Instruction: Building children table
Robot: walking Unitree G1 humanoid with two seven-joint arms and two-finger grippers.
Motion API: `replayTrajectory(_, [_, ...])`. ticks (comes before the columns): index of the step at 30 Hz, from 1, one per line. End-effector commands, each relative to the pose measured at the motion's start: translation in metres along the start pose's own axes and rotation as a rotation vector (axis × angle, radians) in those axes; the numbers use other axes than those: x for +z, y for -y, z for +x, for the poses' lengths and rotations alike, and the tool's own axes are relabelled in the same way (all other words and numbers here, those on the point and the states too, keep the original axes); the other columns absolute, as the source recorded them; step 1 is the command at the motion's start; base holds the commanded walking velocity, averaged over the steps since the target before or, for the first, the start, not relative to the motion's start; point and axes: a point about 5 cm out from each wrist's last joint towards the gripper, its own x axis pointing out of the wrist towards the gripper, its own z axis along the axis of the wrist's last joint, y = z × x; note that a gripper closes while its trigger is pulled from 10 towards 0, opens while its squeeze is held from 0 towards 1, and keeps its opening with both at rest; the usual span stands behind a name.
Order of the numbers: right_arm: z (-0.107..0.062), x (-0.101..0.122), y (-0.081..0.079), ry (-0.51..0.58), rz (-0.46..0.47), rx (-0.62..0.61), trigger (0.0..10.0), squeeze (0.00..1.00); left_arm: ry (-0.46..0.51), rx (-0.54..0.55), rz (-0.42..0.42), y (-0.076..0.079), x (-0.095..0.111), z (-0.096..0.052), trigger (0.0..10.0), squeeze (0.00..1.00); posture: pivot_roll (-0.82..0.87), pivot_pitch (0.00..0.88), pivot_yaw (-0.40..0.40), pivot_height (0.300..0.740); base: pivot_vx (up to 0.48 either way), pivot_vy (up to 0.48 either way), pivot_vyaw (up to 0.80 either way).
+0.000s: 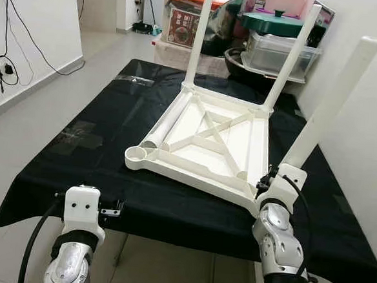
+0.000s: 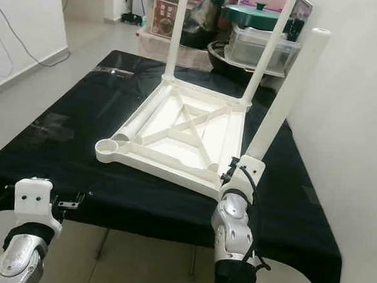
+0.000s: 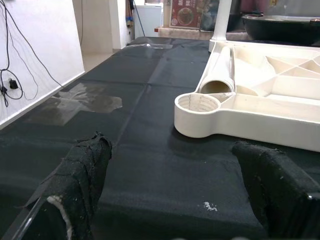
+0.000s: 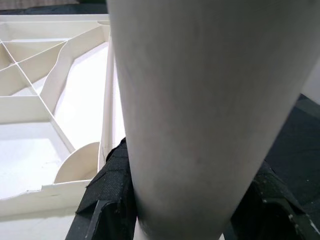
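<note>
Lower left of the head view, the left gripper (image 3: 170, 195) hovers at the near edge of the bench (image 1: 77, 153), draped in black cloth, its fingers (image 3: 82, 172) spread wide with nothing between them. Just beyond them sits the open round leg socket (image 3: 197, 105) at the near-left corner of the white tabletop (image 1: 208, 143), which lies upside down in the middle of the frame, ribs crossing in an X. A loose leg (image 1: 167, 124) lies along its left side, and two legs (image 1: 201, 35) stand upright at the far corners. Lower right, the right gripper (image 4: 185, 200) is clamped around a fourth white leg (image 1: 334, 93), tilted up toward the upper right, its base at the tabletop's near-right corner. Storage boxes (image 1: 279, 51) crowd the top.
</note>
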Motion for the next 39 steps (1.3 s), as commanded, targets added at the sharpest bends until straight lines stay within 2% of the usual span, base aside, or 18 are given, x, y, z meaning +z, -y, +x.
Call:
replayTrajectory(1, [-0.002, -0.001, 0.003, -0.013, -0.042, -0.001, 10.0, 0.00, -0.013, -0.007, -0.001, 0.000, -0.003, -0.001, 10.0, 0.00, 0.19, 0.000, -0.120, 0.740, 0.000, 0.000, 0.00])
replayTrajectory(3, [-0.003, -0.001, 0.002, 0.001, -0.035, 0.017, 10.0, 0.00, -0.014, -0.008, -0.001, 0.000, -0.003, -0.001, 10.0, 0.00, 0.19, 0.000, -0.120, 0.740, 0.000, 0.000, 0.00])
replayTrajectory(4, [-0.006, 0.002, 0.002, 0.021, -0.033, 0.034, 10.0, 1.00, -0.016, -0.009, 0.001, 0.000, -0.004, -0.001, 10.0, 0.00, 0.19, 0.000, -0.119, 0.740, 0.000, 0.000, 0.00])
replayTrajectory(9, [-0.013, 0.010, -0.001, 0.080, -0.011, 0.086, 10.0, 1.00, -0.018, -0.007, 0.003, 0.000, -0.004, -0.002, 10.0, 0.00, 0.19, 0.000, -0.121, 0.740, 0.000, 0.000, 0.00])
replayTrajectory(10, [-0.022, 0.019, -0.001, 0.131, 0.005, 0.141, 10.0, 1.00, -0.017, -0.006, 0.002, -0.001, -0.004, -0.003, 10.0, 0.00, 0.18, 0.000, -0.117, 0.740, 0.000, 0.000, 0.00])
replayTrajectory(13, [-0.031, 0.023, 0.001, 0.160, 0.009, 0.177, 10.0, 1.00, -0.019, -0.007, 0.001, 0.000, -0.004, -0.003, 10.0, 0.00, 0.18, 0.000, -0.117, 0.740, 0.000, 0.000, 0.00])
replayTrajectory(16, [-0.049, 0.028, 0.004, 0.176, -0.018, 0.250, 10.0, 1.00, -0.022, -0.010, 0.001, -0.001, -0.005, -0.005, 10.0, 0.00, 0.16, 0.000, -0.116, 0.740, 0.000, 0.000, 0.00])
replayTrajectory(17, [-0.049, 0.028, 0.004, 0.176, -0.018, 0.250, 10.0, 1.00, -0.022, -0.010, 0.001, -0.001, -0.005, -0.005, 10.0, 0.00, 0.16, 0.000, -0.116, 0.740, 0.000, 0.000, 0.00])
replayTrajectory(20, [-0.066, 0.023, 0.014, 0.142, -0.076, 0.341, 10.0, 1.00, -0.027, -0.012, 0.002, -0.002, -0.005, -0.006, 10.0, 0.00, 0.14, 0.000, -0.111, 0.740, 0.000, 0.000, 0.00])
replayTrajectory(24, [-0.076, 0.014, 0.026, 0.072, -0.134, 0.425, 10.0, 1.00, -0.031, -0.011, 0.003, -0.002, -0.006, -0.008, 10.0, 0.00, 0.13, 0.000, -0.112, 0.740, 0.000, 0.000, 0.00])
replayTrajectory(28, [-0.080, 0.010, 0.027, 0.043, -0.181, 0.485, 10.0, 1.00, -0.033, -0.011, 0.001, -0.002, -0.006, -0.008, 10.0, 0.00, 0.12, 0.000, -0.105, 0.740, 0.000, 0.000, 0.00])
replayTrajectory(29, [-0.081, 0.008, 0.027, 0.026, -0.206, 0.512, 10.0, 0.95, -0.034, -0.011, 0.000, -0.002, -0.007, -0.009, 10.0, 0.00, 0.12, 0.000, -0.105, 0.740, 0.000, 0.000, 0.00])
replayTrajectory(31, [-0.082, 0.005, 0.026, 0.006, -0.220, 0.523, 10.0, 0.95, -0.036, -0.011, 0.000, -0.002, -0.007, -0.009, 10.0, 0.00, 0.12, 0.000, -0.105, 0.740, 0.000, 0.000, 0.00])
replayTrajectory(32, [-0.081, 0.003, 0.027, -0.021, -0.248, 0.511, 10.0, 0.00, -0.037, -0.011, -0.001, -0.002, -0.007, -0.010, 10.0, 0.00, 0.11, 0.000, -0.107, 0.740, 0.000, 0.000, 0.00])
replayTrajectory(36, [-0.076, 0.007, 0.029, -0.066, -0.254, 0.451, 10.0, 0.00, -0.034, -0.004, 0.001, -0.003, -0.007, -0.011, 10.0, 0.00, 0.11, 0.000, -0.107, 0.740, 0.000, 0.000, 0.00])
replayTrajectory(38, [-0.068, 0.005, 0.033, -0.139, -0.212, 0.420, 10.0, 0.00, -0.028, 0.002, 0.005, -0.004, -0.006, -0.011, 10.0, 0.00, 0.12, 0.000, -0.111, 0.740, 0.000, 0.000, 0.00])
replayTrajectory(39, [-0.068, 0.005, 0.033, -0.139, -0.212, 0.420, 10.0, 0.00, -0.028, 0.002, 0.005, -0.004, -0.006, -0.011, 10.0, 0.00, 0.12, 0.000, -0.111, 0.740, 0.000, 0.000, 0.00])
